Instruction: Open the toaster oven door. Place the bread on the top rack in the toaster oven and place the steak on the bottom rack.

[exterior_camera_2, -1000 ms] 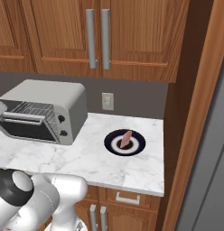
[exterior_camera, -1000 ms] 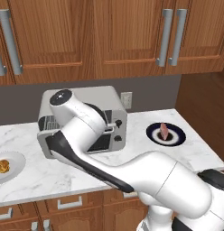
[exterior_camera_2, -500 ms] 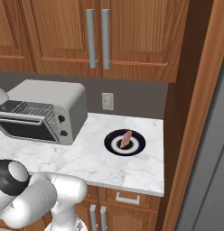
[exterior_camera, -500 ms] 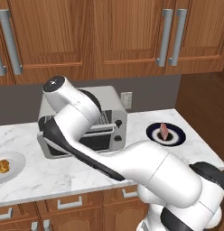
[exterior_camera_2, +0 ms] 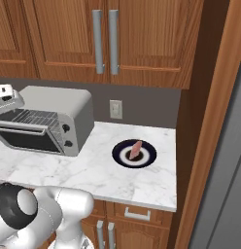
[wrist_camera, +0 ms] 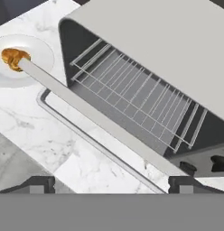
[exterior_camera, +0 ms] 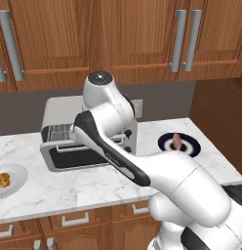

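Where open, wire-grid top rack (wrist_camera: pixel 136 101), glass-paned toaster oven door (exterior_camera: pixel 76 155).

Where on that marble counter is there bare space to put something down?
Bare marble runs along the counter front, and between the toaster oven and the steak on its dark plate. It is crowded around the open toaster oven door, near the bread.

A white marble tabletop (exterior_camera: pixel 84 183) carries a white plate (exterior_camera: pixel 13 173) at its left end and a dark plate (exterior_camera_2: pixel 146 158) toward its right. Wooden cupboards (exterior_camera: pixel 137 36) hang above, a wall socket (exterior_camera_2: pixel 115 109) below them.
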Controlling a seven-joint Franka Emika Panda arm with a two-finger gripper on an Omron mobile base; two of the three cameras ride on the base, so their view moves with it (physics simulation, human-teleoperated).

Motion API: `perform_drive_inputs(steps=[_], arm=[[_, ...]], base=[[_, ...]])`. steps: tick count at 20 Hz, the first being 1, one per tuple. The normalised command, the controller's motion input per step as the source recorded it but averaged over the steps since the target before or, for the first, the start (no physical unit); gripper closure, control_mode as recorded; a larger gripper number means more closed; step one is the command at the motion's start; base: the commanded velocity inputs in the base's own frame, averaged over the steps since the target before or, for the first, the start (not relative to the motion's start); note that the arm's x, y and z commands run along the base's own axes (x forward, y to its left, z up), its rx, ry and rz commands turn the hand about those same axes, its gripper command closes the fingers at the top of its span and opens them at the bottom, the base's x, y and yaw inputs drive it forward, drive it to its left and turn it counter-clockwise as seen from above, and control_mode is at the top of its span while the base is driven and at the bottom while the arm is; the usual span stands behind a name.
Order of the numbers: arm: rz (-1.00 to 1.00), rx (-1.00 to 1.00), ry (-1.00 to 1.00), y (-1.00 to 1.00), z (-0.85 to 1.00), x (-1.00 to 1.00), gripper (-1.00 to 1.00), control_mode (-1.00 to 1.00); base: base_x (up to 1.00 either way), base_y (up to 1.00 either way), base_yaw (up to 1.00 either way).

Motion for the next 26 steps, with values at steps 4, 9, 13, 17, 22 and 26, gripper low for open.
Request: perform_drive_inputs(steps=[4, 9, 13, 17, 22, 26], arm=[[-0.29, 0.09, 0.00, 0.03, -0.06, 0.37, -1.00, -1.00], [-0.41, 0.04, 0.08, 0.06, 0.00, 0.34, -1.00, -1.00], [-0.39, 0.05, 0.10, 0.04, 0.00, 0.28, -1.00, -1.00], [-0.20, 0.10, 0.05, 0.06, -0.02, 0.18, -1.00, -1.00], [-0.09, 0.07, 0.11, 0.04, -0.13, 0.08, -1.00, -1.00], [0.00, 0.03, 0.06, 0.07, -0.26, 0.00, -1.00, -1.00]], base=[[0.00, 0.00, 0.00], [0.00, 0.00, 0.00], [0.00, 0.00, 0.00], [0.00, 0.00, 0.00], [0.00, 0.00, 0.00], [0.00, 0.00, 0.00]])
